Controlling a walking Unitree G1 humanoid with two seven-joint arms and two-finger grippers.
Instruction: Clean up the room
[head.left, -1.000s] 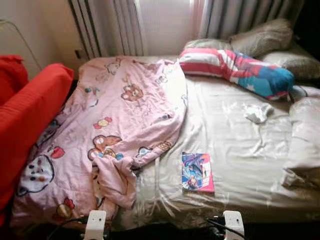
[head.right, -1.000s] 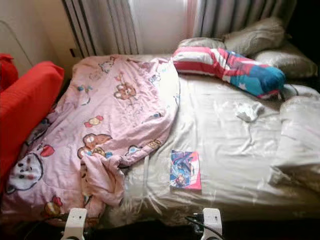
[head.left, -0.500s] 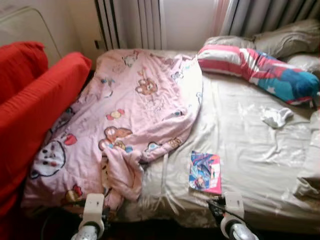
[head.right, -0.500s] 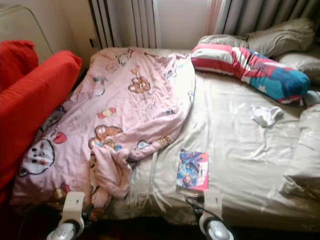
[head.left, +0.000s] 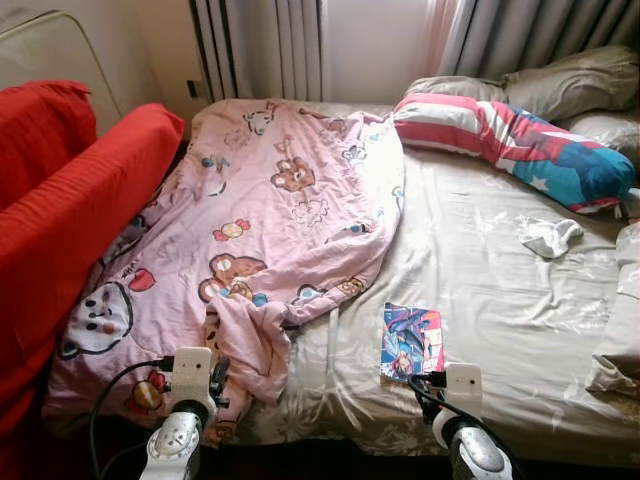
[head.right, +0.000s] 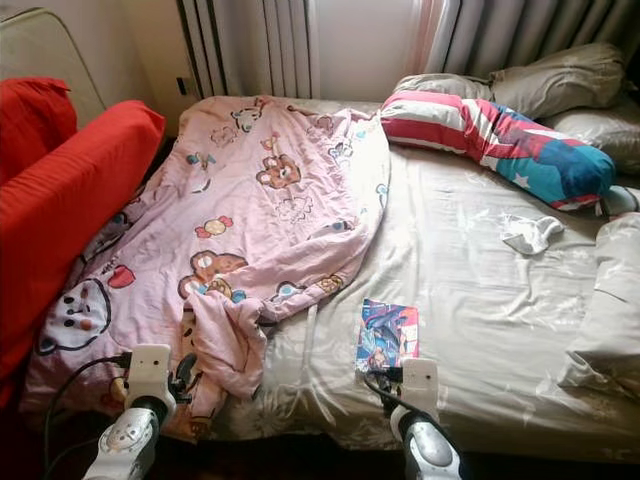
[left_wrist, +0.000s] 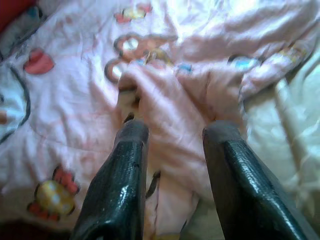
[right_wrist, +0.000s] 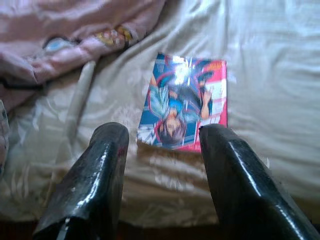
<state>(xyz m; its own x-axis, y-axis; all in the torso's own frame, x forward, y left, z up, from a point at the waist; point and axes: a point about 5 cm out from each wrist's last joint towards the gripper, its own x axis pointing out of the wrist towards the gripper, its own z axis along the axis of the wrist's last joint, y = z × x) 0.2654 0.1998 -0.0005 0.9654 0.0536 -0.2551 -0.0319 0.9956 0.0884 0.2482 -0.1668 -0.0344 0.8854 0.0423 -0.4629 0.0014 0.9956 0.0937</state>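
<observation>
A pink cartoon-print blanket (head.left: 260, 220) lies crumpled over the left half of the bed (head.left: 480, 260), its bunched corner (left_wrist: 170, 95) near the front edge. A bright comic book (head.left: 412, 341) lies flat on the beige sheet near the front edge. A small white cloth (head.left: 552, 236) lies at the right. My left gripper (left_wrist: 172, 132) hovers open over the blanket's bunched corner. My right gripper (right_wrist: 162, 132) is open just short of the comic book (right_wrist: 185, 102), with nothing between its fingers.
A red sofa (head.left: 60, 210) stands close against the bed's left side. A striped red, white and blue pillow (head.left: 500, 140) and grey pillows (head.left: 560, 85) lie at the head. Curtains (head.left: 270, 45) hang behind. A beige pillow (head.left: 620, 330) sits at the right edge.
Both arms have risen further into the eye views, toward the bed's front edge. The camera shifted slightly. Blanket, book and cloth lie as before.
</observation>
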